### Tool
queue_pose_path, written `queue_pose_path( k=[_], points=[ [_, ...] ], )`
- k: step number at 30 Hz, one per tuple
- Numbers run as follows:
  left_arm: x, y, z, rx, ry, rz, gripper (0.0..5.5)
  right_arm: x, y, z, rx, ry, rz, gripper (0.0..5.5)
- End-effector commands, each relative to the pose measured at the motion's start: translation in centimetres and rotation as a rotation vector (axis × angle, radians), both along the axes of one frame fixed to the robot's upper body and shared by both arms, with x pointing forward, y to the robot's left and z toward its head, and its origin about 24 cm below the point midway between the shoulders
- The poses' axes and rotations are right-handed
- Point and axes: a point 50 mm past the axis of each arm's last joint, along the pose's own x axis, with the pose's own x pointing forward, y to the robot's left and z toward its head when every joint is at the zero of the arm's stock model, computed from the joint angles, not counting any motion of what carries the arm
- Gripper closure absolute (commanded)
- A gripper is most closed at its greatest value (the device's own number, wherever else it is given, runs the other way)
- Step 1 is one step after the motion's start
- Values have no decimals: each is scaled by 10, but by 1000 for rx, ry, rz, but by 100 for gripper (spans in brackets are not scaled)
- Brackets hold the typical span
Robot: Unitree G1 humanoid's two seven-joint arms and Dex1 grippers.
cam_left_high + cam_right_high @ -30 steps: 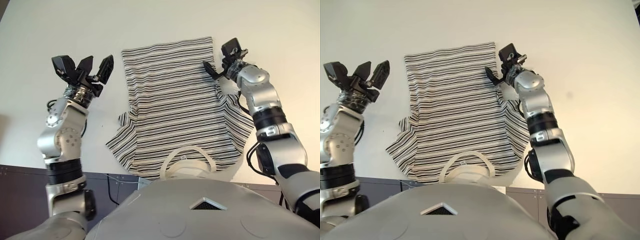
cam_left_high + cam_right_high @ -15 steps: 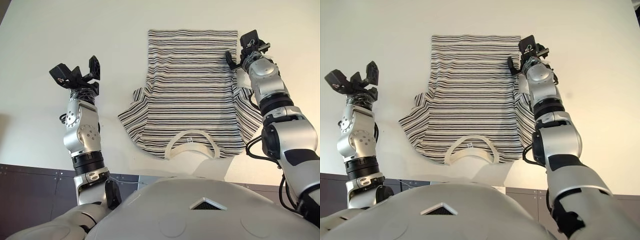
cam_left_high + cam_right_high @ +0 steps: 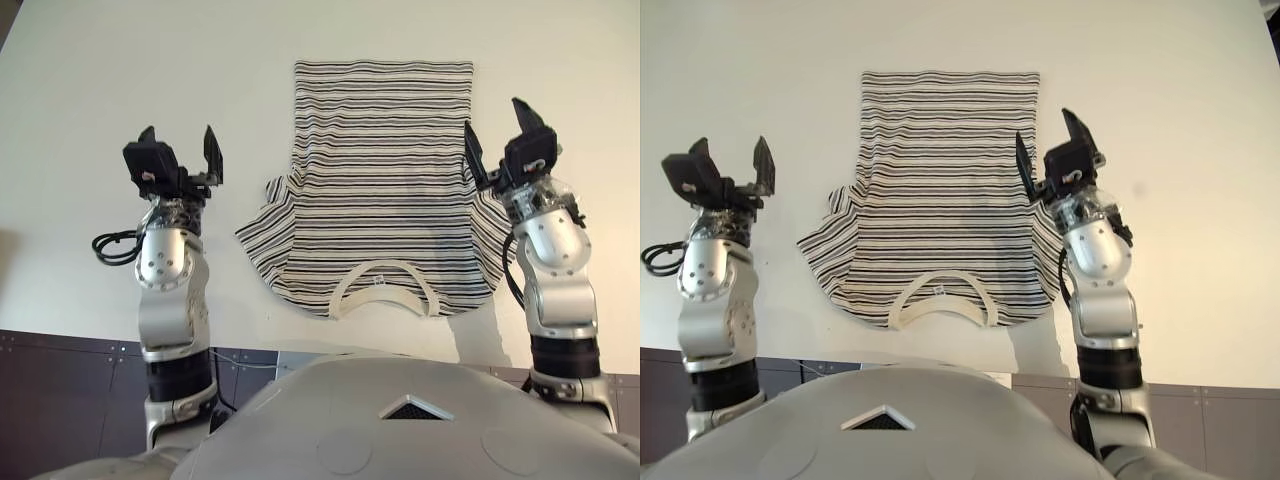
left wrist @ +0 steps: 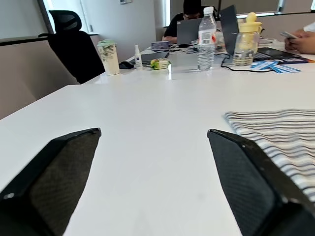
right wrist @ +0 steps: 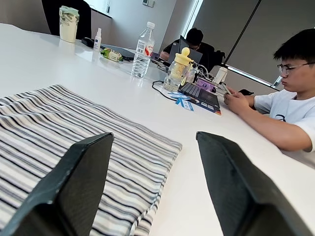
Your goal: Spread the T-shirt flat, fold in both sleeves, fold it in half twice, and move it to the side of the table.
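A black-and-white striped T-shirt point(image 3: 378, 170) lies on the white table point(image 3: 120, 80), its white collar point(image 3: 384, 288) at the near edge and its hem far away. Its left sleeve point(image 3: 262, 225) sticks out rumpled; the right sleeve point(image 3: 497, 240) is partly behind my right arm. My left gripper point(image 3: 181, 160) is open, raised over bare table left of the shirt, holding nothing. My right gripper point(image 3: 500, 142) is open too, above the shirt's right edge, empty. The striped cloth point(image 5: 74, 147) shows under the right fingers, and a corner of it point(image 4: 280, 130) beside the left fingers.
Far down the table stand water bottles point(image 4: 205, 39), a cup point(image 4: 109, 56), a yellow-lidded jug point(image 5: 178, 70), laptops and papers point(image 5: 197, 98). People sit at that end. Bare white table lies on both sides of the shirt.
My right gripper has let go of the shirt's right edge, drawn back toward me and opened. My left gripper came nearer the shirt, still open. The shirt lies flatter than a second ago.
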Motion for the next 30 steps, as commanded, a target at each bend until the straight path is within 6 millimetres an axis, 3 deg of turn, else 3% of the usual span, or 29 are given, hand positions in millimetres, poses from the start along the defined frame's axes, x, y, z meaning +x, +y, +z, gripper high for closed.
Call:
queue_pose_path(
  k=[1,3,6,9,15,17,20,25,30],
  points=[
    [-27,29,-1,107,129,-112,148,-20,-27,0,-70,77,-1,240],
    [-35,49,1,258,164,-118,148,-28,-42,-4,-184,69,-22,240],
    [-62,30,-16,547,250,-523,148,-50,-47,-25,-319,79,-23,240],
    [-86,30,-28,750,327,-849,148,-56,-50,-32,-318,49,-140,240],
    [-80,58,-36,1060,392,-1177,148,-58,-42,-42,-310,20,-218,240],
    [-65,57,-35,1157,358,-1235,148,-54,-39,-43,-308,13,-211,240],
    [-48,36,-38,1175,253,-1272,148,-45,-36,-43,-311,-4,-190,240],
    [-52,31,-60,1174,274,-1289,148,-39,-36,-44,-310,-12,-183,240],
    [-53,37,-71,1223,343,-1246,240,-36,-33,-46,-303,-9,-179,245]
  ],
)
